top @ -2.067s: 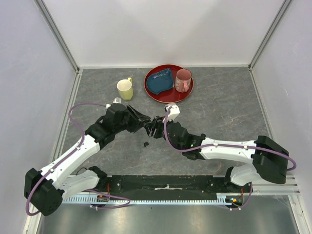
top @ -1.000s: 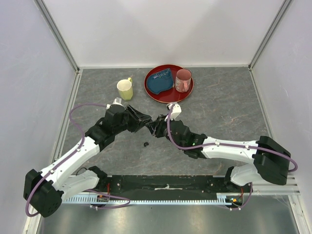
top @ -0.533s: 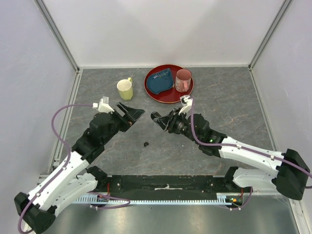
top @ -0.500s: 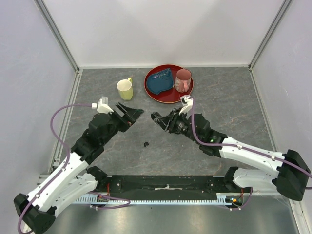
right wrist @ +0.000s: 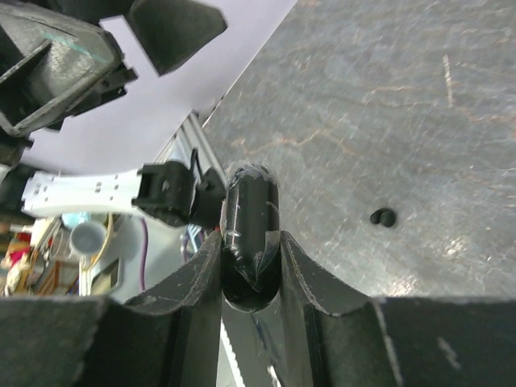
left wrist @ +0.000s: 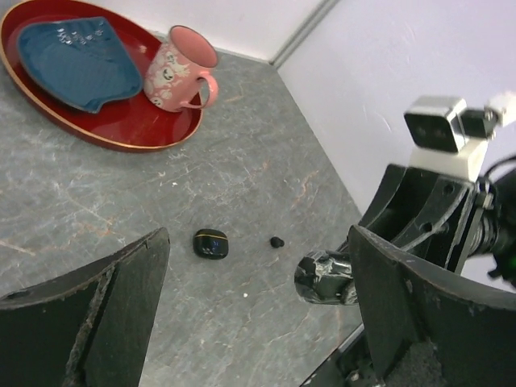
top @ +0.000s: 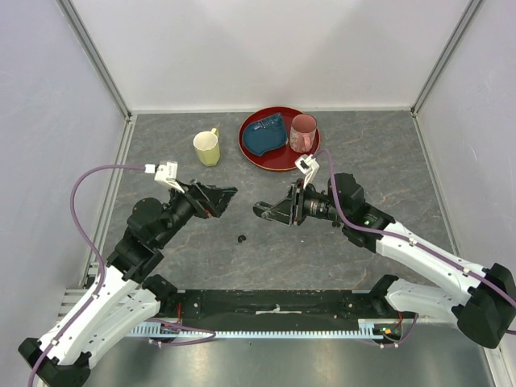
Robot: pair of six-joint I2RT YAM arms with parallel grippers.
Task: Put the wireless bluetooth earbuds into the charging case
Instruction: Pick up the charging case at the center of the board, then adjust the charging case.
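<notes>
Now: right gripper (top: 264, 212) pinches charging case (right wrist: 250, 218) aloft, likely presenting it for loading; left gripper (top: 224, 198) spread, empty; earbud (left wrist: 276, 241) lies loose, centre of left-wrist view.

The table (top: 379, 161) is grey with pale veins; the tray (left wrist: 121, 141) is red, its plate (left wrist: 76, 68) dark blue, its mug (left wrist: 177, 68) pink with small white figures. The other mug (top: 206, 148) is pale yellow, the earbud (left wrist: 276, 241) black, the charging case (right wrist: 250, 230) I hold glossy black, the small case (left wrist: 210, 243) black with a gold line.
</notes>
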